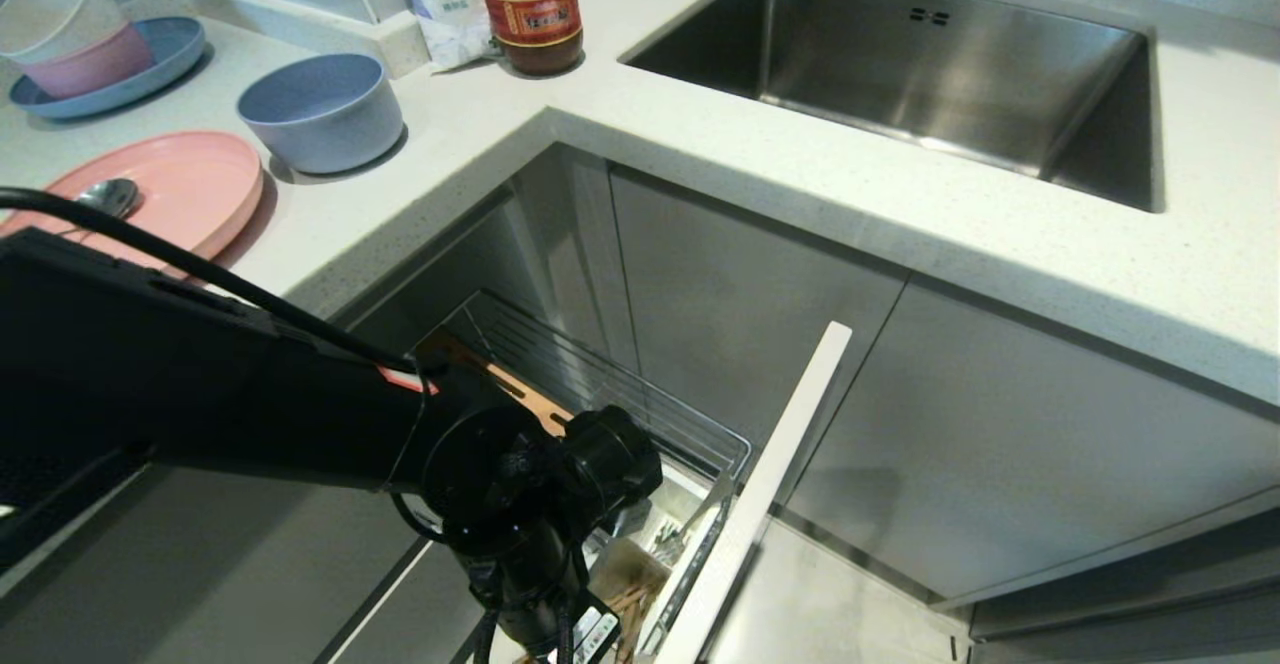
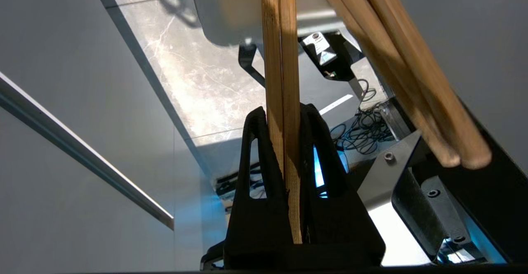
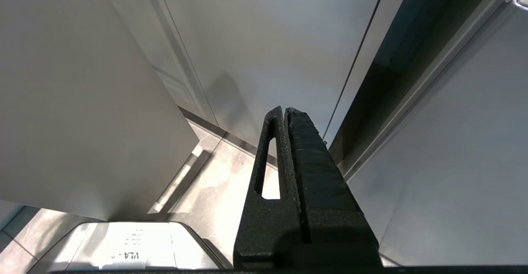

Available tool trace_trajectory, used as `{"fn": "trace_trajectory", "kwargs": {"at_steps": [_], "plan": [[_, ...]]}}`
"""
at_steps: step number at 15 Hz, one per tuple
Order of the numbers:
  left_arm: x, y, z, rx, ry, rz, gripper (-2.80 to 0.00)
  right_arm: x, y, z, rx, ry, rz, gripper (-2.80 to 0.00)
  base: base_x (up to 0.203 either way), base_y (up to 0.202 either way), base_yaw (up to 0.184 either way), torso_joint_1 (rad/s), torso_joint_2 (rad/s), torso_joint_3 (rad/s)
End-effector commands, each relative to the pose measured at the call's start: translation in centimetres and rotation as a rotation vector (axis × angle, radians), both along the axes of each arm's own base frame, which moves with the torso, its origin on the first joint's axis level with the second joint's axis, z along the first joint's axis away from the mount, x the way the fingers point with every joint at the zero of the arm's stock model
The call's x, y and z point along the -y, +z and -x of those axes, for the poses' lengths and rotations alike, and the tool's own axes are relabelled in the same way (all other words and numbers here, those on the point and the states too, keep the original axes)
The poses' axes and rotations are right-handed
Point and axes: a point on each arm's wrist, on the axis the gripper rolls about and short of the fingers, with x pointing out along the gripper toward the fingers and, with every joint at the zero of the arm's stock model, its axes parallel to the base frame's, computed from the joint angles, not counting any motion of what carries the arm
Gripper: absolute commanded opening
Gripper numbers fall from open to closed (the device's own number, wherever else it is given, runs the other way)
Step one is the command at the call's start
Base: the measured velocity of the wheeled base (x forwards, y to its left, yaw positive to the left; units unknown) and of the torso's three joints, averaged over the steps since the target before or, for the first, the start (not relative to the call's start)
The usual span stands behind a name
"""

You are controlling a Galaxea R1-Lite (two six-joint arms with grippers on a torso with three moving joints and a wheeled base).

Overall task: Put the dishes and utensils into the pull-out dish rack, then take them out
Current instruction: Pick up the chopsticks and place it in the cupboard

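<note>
My left gripper (image 2: 282, 111) is shut on a pair of light wooden chopsticks (image 2: 280, 59), which stand straight up between its fingers. In the head view the left arm reaches down over the pull-out dish rack (image 1: 620, 394), and its wrist hides the fingers. Other wooden sticks (image 2: 412, 80) lean close beside the held pair. The pink plate (image 1: 190, 189) lies on the counter with the steel spoon (image 1: 108, 196) on it. The blue-grey bowl (image 1: 320, 109) stands behind the plate. My right gripper (image 3: 286, 111) is shut and empty, low beside the cabinet fronts.
The rack's pale front panel (image 1: 770, 484) juts out to the right of the left wrist. A steel sink (image 1: 930, 74) is set in the counter at the back right. A sauce jar (image 1: 530, 9) and stacked bowls on a blue plate (image 1: 160, 64) stand at the back left.
</note>
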Motion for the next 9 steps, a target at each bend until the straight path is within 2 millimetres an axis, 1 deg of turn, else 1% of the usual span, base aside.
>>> {"fn": "trace_trajectory", "kwargs": {"at_steps": [1,4,9], "plan": [[0.0,-0.47,-0.31,-0.011,0.007,-0.013,-2.8,0.0,-0.05,0.02,0.003,0.001,0.0,-2.8,0.0,0.0,0.0,0.0,0.0,0.0],[-0.01,-0.68,-0.36,-0.017,-0.016,-0.022,-2.8,0.0,-0.05,0.02,0.003,0.001,0.0,-2.8,0.0,0.0,0.0,0.0,0.0,0.0],[-0.1,-0.4,-0.3,-0.011,-0.017,-0.017,-2.8,0.0,-0.05,0.02,0.003,0.001,0.0,-2.8,0.0,0.0,0.0,0.0,0.0,0.0]]}}
